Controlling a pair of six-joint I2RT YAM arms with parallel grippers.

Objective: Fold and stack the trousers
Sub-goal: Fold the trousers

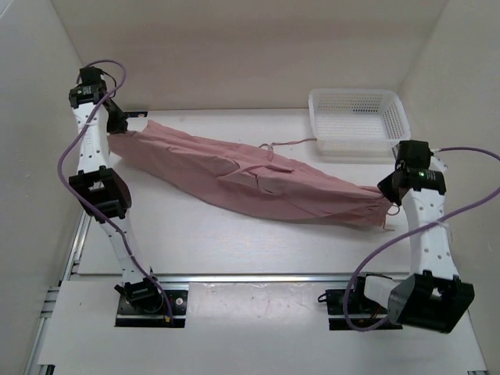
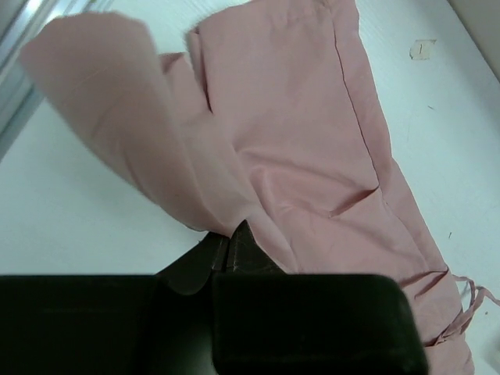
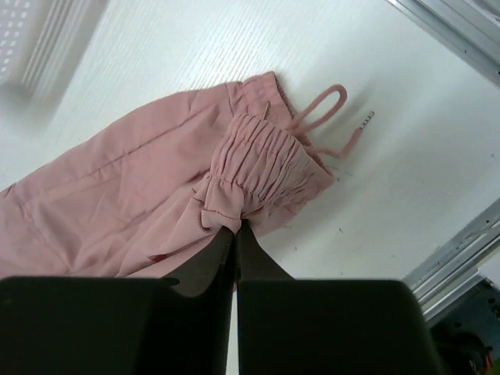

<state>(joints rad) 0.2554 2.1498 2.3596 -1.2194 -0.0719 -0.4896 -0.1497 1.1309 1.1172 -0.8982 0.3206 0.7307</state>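
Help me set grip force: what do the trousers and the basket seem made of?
The trousers look like thin, soft woven cloth, matte dusty pink: they crease, drape and gather at the waistband. The basket seems rigid white plastic, slightly translucent, with moulded lattice walls.

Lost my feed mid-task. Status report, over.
Dusty-pink thin cloth trousers stretched long between both arms. Left gripper jaws shut on leg end; right gripper jaws shut on gathered waistband. White plastic mesh basket sits beyond, far right.
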